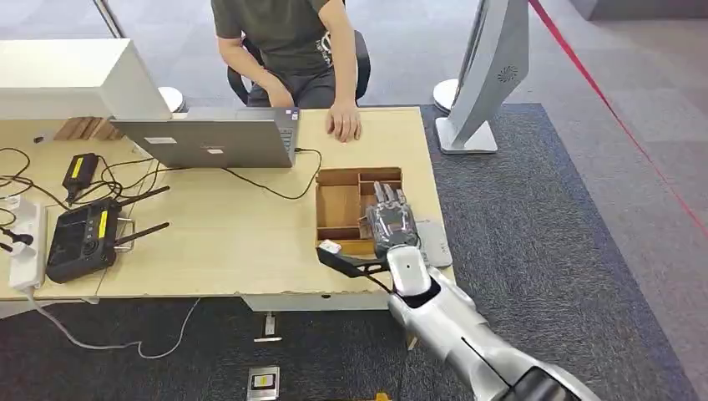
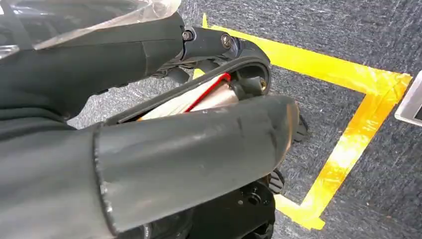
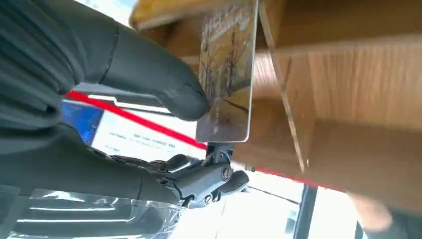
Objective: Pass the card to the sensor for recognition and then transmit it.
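Observation:
My right hand (image 1: pixel 392 221) hangs over the right side of a wooden compartment box (image 1: pixel 338 205) at the table's right end. In the right wrist view my thumb and a finger (image 3: pixel 149 74) pinch a card (image 3: pixel 226 74) printed with bare trees, held upright against the box's wooden walls (image 3: pixel 358 89). A flat grey sensor pad (image 1: pixel 436 244) lies on the table just right of the box, beside my wrist. My left hand (image 2: pixel 189 149) hangs over the carpet, with nothing in it that I can make out.
A person sits across the table, one hand (image 1: pixel 343 124) resting near the box's far side. A laptop (image 1: pixel 209 142), a black controller (image 1: pixel 79 238) and cables cover the table's left. A white stand (image 1: pixel 484 75) rises at the right. Yellow tape (image 2: pixel 348 149) marks the floor.

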Tool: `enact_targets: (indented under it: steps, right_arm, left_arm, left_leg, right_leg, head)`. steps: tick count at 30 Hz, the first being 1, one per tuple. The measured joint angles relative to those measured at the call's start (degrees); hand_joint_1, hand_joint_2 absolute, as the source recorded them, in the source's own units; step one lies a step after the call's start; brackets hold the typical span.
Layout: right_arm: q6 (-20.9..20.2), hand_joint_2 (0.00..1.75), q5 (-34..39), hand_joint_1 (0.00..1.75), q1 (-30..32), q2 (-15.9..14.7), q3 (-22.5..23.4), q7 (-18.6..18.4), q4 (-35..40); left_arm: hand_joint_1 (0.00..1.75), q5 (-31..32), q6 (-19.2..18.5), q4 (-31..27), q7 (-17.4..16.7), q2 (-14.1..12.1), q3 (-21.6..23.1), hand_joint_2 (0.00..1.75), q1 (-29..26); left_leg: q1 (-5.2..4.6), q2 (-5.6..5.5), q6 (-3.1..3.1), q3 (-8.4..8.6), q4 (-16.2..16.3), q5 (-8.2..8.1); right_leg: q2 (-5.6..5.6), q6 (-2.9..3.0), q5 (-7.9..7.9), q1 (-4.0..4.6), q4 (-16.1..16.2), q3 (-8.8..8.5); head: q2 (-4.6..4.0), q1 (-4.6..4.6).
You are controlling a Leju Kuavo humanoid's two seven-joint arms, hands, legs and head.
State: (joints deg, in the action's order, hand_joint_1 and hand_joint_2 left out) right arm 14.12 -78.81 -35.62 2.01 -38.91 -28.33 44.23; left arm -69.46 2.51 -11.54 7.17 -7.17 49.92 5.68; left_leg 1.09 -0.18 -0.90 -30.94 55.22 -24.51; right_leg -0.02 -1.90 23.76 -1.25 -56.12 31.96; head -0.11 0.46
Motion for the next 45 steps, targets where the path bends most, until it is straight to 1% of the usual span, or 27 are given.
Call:
enact_targets:
  steps: [7, 12, 14, 18, 19, 21, 22, 24, 28, 31, 34, 37, 41, 45]
  right_arm:
    - [-4.60, 1.75, -4.92, 1.75, -2.72, -1.18, -0.39, 0.53, 9.58]
    - [-9.31, 1.75, -6.56, 1.75, -5.04, -1.36, -0.65, 1.84, 14.91]
    - [-11.72, 1.75, -4.77, 1.75, -6.09, -0.96, -0.81, 2.45, 15.52]
    - [-13.03, 1.75, -1.81, 1.75, -8.04, 0.00, -0.94, 2.95, 15.54]
    - [-13.34, 1.75, -0.21, 1.75, -8.31, 0.17, -0.94, 3.04, 15.52]
    - [-14.14, 1.75, 5.18, 1.75, -9.20, 0.59, -0.81, 2.93, 15.20]
    - [-14.32, 1.75, 8.51, 1.75, -10.22, 0.87, -0.79, 2.49, 14.58]
    - [-14.41, 1.75, 12.62, 1.75, -12.37, 1.29, -0.79, 1.40, 12.99]
    - [-16.51, 1.75, 16.33, 1.75, -16.87, 1.35, -0.81, -2.67, 9.69]
    - [-18.98, 1.75, 18.29, 1.75, -18.49, 0.33, -0.83, -5.58, 8.81]
    - [-22.38, 1.75, 19.71, 1.75, -19.68, -1.68, -0.92, -8.83, 8.46]
    - [-24.02, 1.75, 20.48, 1.75, -20.12, -4.11, -0.88, -10.93, 8.44]
    - [-25.90, 1.75, 18.54, 1.75, -20.12, -7.75, -0.22, -11.74, 8.14]
    - [-27.95, 1.75, 14.08, 1.75, -20.08, -10.05, 1.59, -11.76, 7.92]
  left_arm:
    - [0.00, 0.44, -0.13, 0.00, 0.17, 0.00, 0.00, 0.00, -0.02]
    - [0.00, 1.00, -0.89, 0.00, 0.46, 0.00, 0.00, 0.00, -0.03]
    - [0.00, 1.29, -1.29, 0.00, 0.46, 0.00, 0.00, 0.00, -0.02]
    - [0.00, 1.46, -1.64, 0.00, 0.46, -0.09, 0.02, 0.00, 0.00]
    - [0.00, 1.62, -1.77, 0.00, 0.37, -0.11, 0.02, 0.00, -0.02]
    - [0.00, 2.12, -1.99, 0.00, -0.04, -0.22, 0.04, 0.00, -0.01]
    - [0.00, 2.45, -2.03, 0.00, -0.24, -0.31, 0.11, 0.00, 0.01]
    - [0.00, 2.64, -2.03, 0.00, -0.20, -0.48, 0.28, 0.00, 0.03]
    - [0.00, 3.19, -2.62, 0.02, -0.02, -0.92, 0.39, 0.00, 0.00]
    - [0.00, 3.87, -3.06, 0.00, -1.25, -1.16, 0.48, 0.00, 0.01]
    - [0.00, 4.83, -3.34, 0.00, -2.25, -1.36, 1.01, 0.00, -0.01]
    - [0.00, 5.66, -3.52, 0.02, -2.10, -1.55, 1.53, 0.00, -0.02]
    - [0.00, 6.05, -3.41, 0.02, -1.07, -1.84, 2.18, 0.00, -0.03]
    - [0.00, 6.08, -2.78, 0.02, -0.42, -1.88, 2.34, 0.00, -0.01]
  left_leg:
    - [0.00, 0.01, -0.02, 0.00, 0.00, 0.02]
    - [0.00, 0.00, -0.02, -0.01, 0.00, 0.02]
    - [0.00, 0.00, -0.02, -0.01, 0.00, 0.02]
    - [0.01, 0.00, -0.02, -0.01, 0.00, 0.02]
    - [0.01, 0.00, -0.02, -0.01, 0.00, 0.02]
    - [0.01, 0.00, -0.02, -0.03, 0.00, 0.02]
    - [0.01, 0.00, -0.02, -0.04, 0.00, 0.03]
    - [0.01, 0.00, -0.03, -0.04, 0.00, 0.03]
    - [0.01, -0.02, -0.04, -0.04, 0.01, 0.05]
    - [0.00, -0.01, -0.04, -0.03, 0.02, 0.04]
    - [0.00, -0.01, -0.04, -0.04, 0.04, 0.04]
    - [0.00, -0.02, -0.04, -0.04, 0.05, 0.04]
    - [-0.01, -0.03, -0.04, -0.04, 0.05, 0.04]
    - [0.00, -0.02, -0.04, -0.03, 0.05, 0.04]
  right_leg:
    - [0.00, 0.00, -0.01, 0.00, -0.01, 0.00]
    - [0.00, 0.00, -0.01, 0.00, -0.01, -0.01]
    - [0.00, 0.01, -0.01, 0.00, -0.02, -0.01]
    - [0.00, 0.01, -0.01, 0.01, -0.01, 0.00]
    - [0.00, 0.01, -0.01, 0.01, -0.02, 0.00]
    - [0.00, 0.01, -0.01, 0.01, -0.02, 0.01]
    - [0.00, 0.02, -0.01, 0.01, -0.03, 0.02]
    - [0.00, 0.03, -0.03, 0.01, -0.02, 0.03]
    - [-0.01, 0.03, -0.03, 0.01, -0.01, 0.04]
    - [-0.01, 0.03, -0.03, 0.00, -0.01, 0.04]
    - [-0.01, 0.02, -0.04, 0.00, 0.00, 0.04]
    - [-0.01, 0.01, -0.04, 0.00, 0.02, 0.04]
    - [0.00, 0.00, -0.06, -0.01, 0.02, 0.05]
    - [0.00, 0.00, -0.07, 0.00, 0.01, 0.06]
  head:
    - [0.00, 0.00]
    - [0.00, 0.02]
    - [0.00, 0.00]
    - [0.00, 0.00]
    - [0.00, 0.00]
    - [0.00, 0.00]
    - [0.00, 0.00]
    - [0.00, 0.00]
    - [0.00, 0.00]
    - [0.00, 0.00]
    - [0.00, 0.00]
    - [0.00, 0.00]
    - [0.00, 0.00]
    - [0.00, 0.00]
